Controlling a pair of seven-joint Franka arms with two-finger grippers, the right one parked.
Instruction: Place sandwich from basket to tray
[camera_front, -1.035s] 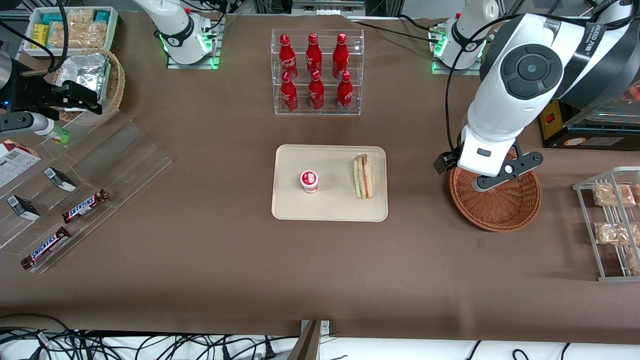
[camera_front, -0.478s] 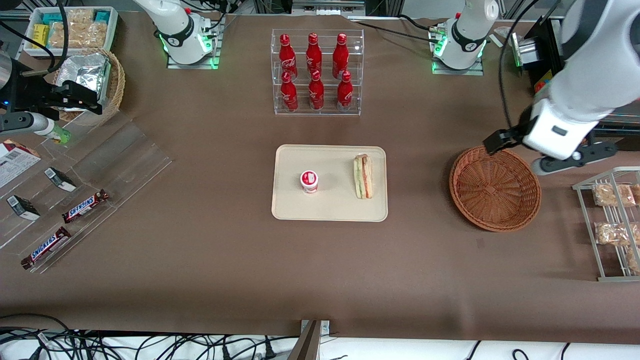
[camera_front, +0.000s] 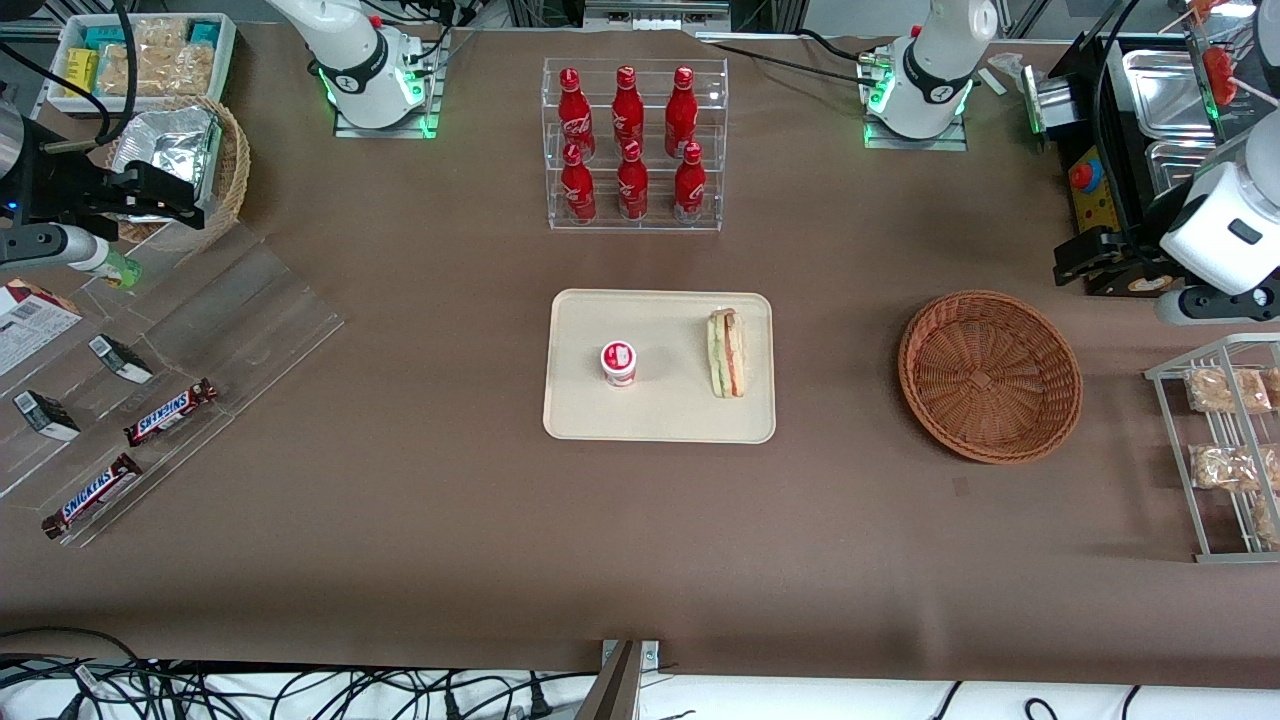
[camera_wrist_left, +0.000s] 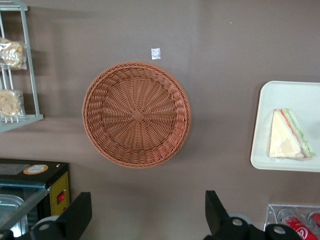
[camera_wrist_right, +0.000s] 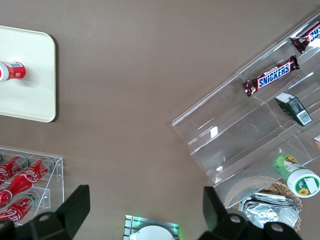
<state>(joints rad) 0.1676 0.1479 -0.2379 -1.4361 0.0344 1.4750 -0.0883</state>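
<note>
The wedge sandwich (camera_front: 727, 352) (camera_wrist_left: 290, 142) lies on its side on the cream tray (camera_front: 680, 415) (camera_wrist_left: 261, 125), near the tray edge closest to the basket. The reddish-brown wicker basket (camera_front: 990, 375) (camera_wrist_left: 136, 114) holds nothing. My left gripper (camera_wrist_left: 148, 216) is open and holds nothing. It hangs high over bare tablecloth just outside the basket's rim. In the front view my hand (camera_front: 1215, 270) is raised at the working arm's end of the table, clear of the basket.
A small red-lidded cup (camera_front: 619, 362) stands on the tray. A clear rack of cola bottles (camera_front: 633, 145) is farther from the front camera than the tray. A wire rack of snack packs (camera_front: 1225, 450) and a black box with metal trays (camera_front: 1150, 130) flank the basket.
My arm has lifted off the basket and swung toward the working arm's end, uncovering the basket. The sandwich, tray and basket have not moved.
</note>
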